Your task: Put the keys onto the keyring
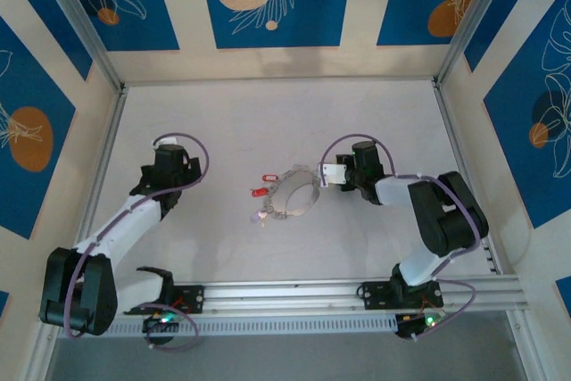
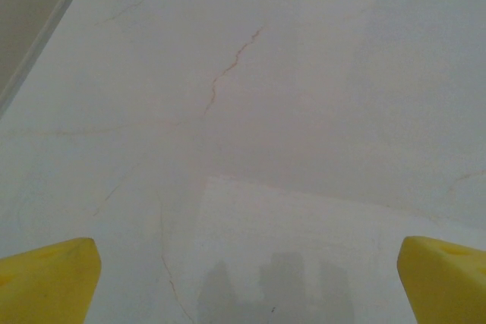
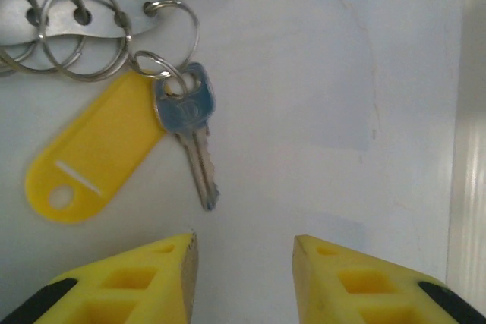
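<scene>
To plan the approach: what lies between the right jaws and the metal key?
Bare table up to the metal key, in the right wrist view.

From the top camera I count two arms, the left arm [image 1: 125, 220] and the right arm [image 1: 428, 211], with one keyring [image 1: 284, 192] between them. Just left of the ring lie two red key tags [image 1: 260, 176] and one pale key tag [image 1: 261, 217]. On the right wrist camera I count one metal key [image 3: 190, 123], one yellow tag [image 3: 91, 153] and at least five small split rings [image 3: 85, 32]. I can't separate the overlapping ones at the left edge.
</scene>
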Robot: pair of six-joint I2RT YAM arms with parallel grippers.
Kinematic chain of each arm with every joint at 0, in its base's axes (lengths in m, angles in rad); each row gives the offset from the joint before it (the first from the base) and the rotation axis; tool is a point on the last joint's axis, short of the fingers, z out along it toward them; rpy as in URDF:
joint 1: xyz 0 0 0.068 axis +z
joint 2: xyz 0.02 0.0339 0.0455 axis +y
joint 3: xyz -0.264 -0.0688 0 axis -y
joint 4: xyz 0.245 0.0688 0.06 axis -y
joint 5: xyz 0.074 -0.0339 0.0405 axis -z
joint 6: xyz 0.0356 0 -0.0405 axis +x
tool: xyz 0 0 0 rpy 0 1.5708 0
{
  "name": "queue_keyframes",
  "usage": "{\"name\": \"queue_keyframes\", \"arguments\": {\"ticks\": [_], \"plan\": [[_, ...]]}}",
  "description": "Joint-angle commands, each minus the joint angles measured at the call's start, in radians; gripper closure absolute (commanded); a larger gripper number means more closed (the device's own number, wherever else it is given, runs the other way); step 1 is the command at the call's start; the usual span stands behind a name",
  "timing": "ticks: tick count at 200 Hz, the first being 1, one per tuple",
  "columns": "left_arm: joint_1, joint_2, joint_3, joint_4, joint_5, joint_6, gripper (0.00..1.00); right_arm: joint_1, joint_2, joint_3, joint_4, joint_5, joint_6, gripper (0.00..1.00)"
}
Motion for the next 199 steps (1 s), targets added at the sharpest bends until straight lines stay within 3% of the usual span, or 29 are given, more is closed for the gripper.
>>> {"name": "queue_keyframes", "arguments": {"ticks": [1,22,51,72,86,96,101,119,140,183,199], "plan": [[-0.007,-0.011,0.015,0.033,0.08,0.087,0.0,-0.006,-0.109,-0.004,0.024,-0.043,0.101,0.57],[-0.007,-0.023,0.014,0.066,0.124,0.113,0.0,0.004,-0.24,-0.009,0.027,-0.111,0.239,0.48],[-0.008,-0.049,-0.028,0.147,0.133,0.198,0.0,-0.051,-0.432,-0.082,0.211,-0.255,0.694,0.37],[-0.009,-0.049,-0.102,0.295,0.175,0.328,0.0,-0.079,-0.516,-0.157,0.321,-0.186,0.981,0.3],[-0.008,-0.033,-0.158,0.412,0.181,0.392,0.0,-0.089,-0.541,-0.209,0.377,-0.123,1.105,0.2],[-0.009,-0.009,-0.191,0.484,0.205,0.423,0.0,-0.097,-0.555,-0.251,0.415,-0.089,1.158,0.11],[-0.008,0.009,-0.196,0.506,0.216,0.43,0.0,-0.102,-0.564,-0.272,0.432,-0.073,1.182,0.0],[-0.008,0.07,-0.195,0.564,0.237,0.426,0.0,-0.118,-0.585,-0.336,0.44,-0.033,1.232,0.01],[-0.007,0.139,-0.26,0.762,0.195,0.404,0.0,-0.142,-0.532,-0.377,0.469,0.014,1.233,0.01],[-0.005,0.294,-0.236,0.923,0.159,0.404,0.0,-0.2,-0.328,-0.419,0.651,-0.031,1.292,0.01],[0.004,0.292,-0.23,0.908,0.156,0.389,0.0,-0.22,-0.237,-0.422,0.73,-0.077,1.294,0.01]]}}
